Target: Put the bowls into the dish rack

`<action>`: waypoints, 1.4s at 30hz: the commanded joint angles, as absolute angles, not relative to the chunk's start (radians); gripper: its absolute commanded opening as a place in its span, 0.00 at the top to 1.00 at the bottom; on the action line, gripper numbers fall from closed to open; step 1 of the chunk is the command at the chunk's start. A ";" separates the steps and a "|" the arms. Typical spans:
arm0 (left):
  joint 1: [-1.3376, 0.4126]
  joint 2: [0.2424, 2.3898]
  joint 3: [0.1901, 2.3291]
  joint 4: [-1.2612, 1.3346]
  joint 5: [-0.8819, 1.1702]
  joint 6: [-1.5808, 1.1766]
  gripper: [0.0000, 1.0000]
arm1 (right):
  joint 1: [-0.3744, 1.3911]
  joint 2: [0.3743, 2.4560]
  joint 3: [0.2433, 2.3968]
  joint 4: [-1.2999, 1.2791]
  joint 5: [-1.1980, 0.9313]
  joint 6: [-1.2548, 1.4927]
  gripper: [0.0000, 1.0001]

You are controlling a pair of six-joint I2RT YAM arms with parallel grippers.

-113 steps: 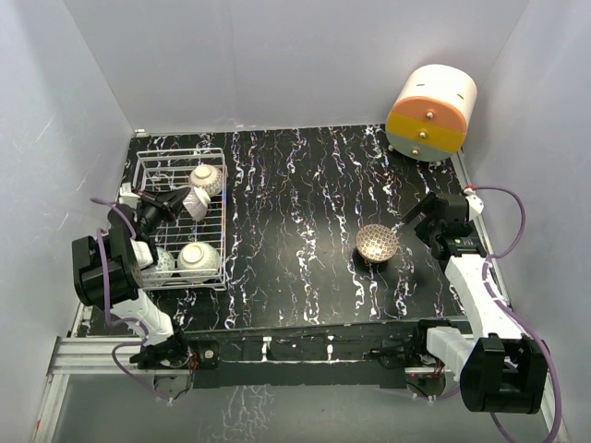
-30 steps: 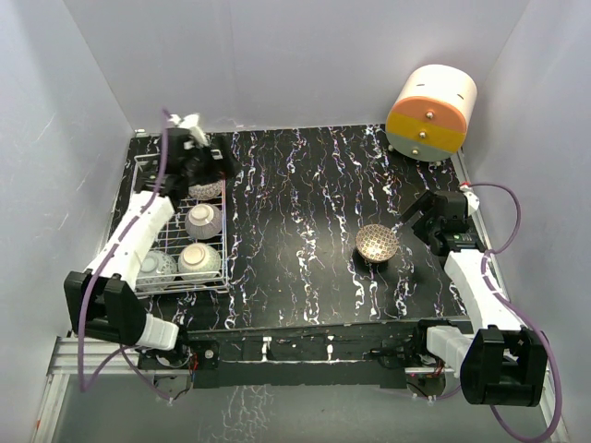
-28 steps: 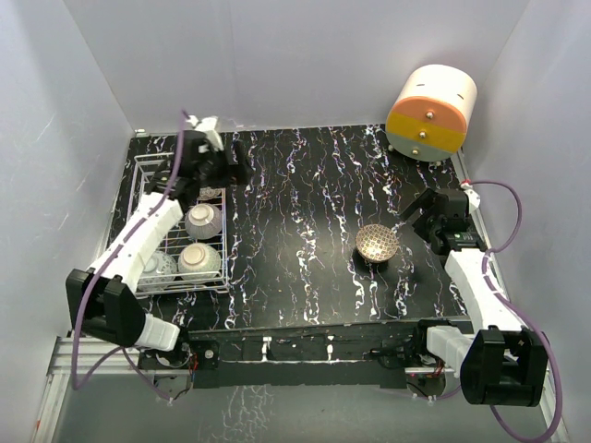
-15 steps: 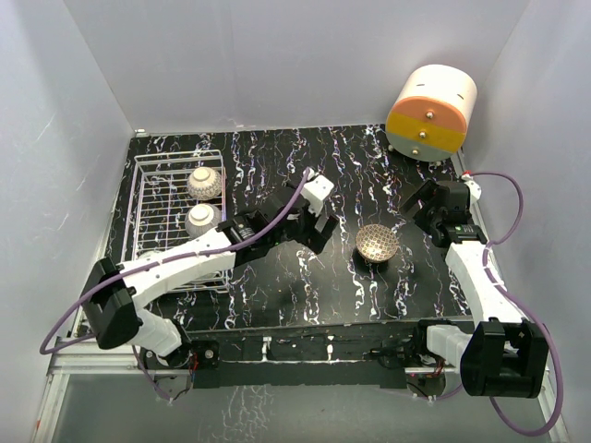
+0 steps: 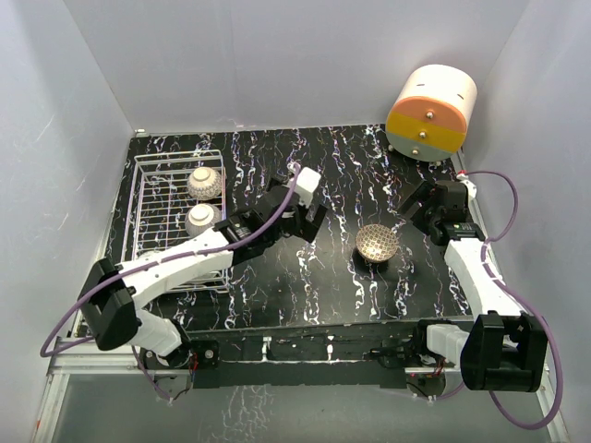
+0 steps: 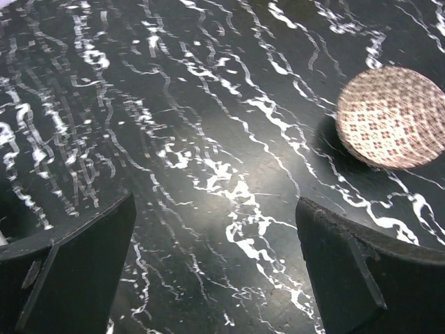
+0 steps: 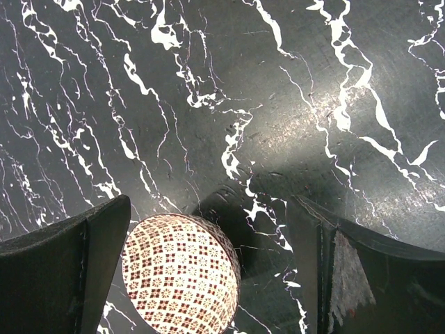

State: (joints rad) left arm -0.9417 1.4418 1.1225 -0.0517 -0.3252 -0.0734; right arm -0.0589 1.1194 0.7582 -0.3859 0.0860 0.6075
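One patterned bowl point(image 5: 377, 243) stands upright on the black marbled table, right of centre. In the left wrist view the same bowl point(image 6: 391, 117) lies ahead and to the right, clear of the fingers. My left gripper point(image 5: 312, 221) point(image 6: 215, 268) hovers open and empty over the table's middle, left of that bowl. The right gripper point(image 5: 414, 205) point(image 7: 208, 271) is open just behind and right of it; the bowl point(image 7: 181, 273) shows between its fingers, near the left one, untouched. The white wire dish rack point(image 5: 148, 185) at the left holds two visible bowls point(image 5: 205, 183) point(image 5: 201, 220); my left arm covers its front part.
A large cream, orange and yellow cylinder point(image 5: 431, 113) sits at the back right corner. Grey walls close in the table on three sides. The left arm point(image 5: 185, 263) stretches diagonally from the near left across the rack's front corner.
The left arm swung away from the rack's far end out over the table's middle toward the loose bowl, now open. The right gripper shifted slightly back.
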 commanded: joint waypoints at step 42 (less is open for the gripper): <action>-0.180 1.426 1.023 -0.373 -0.364 -0.280 0.04 | -0.035 1.090 0.701 -0.289 -0.024 0.491 0.02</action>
State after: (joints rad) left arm -0.1905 1.4254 1.0344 -0.3588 -0.4000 -0.2955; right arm -0.0437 1.0935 0.7048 -0.3580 -0.0441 0.4988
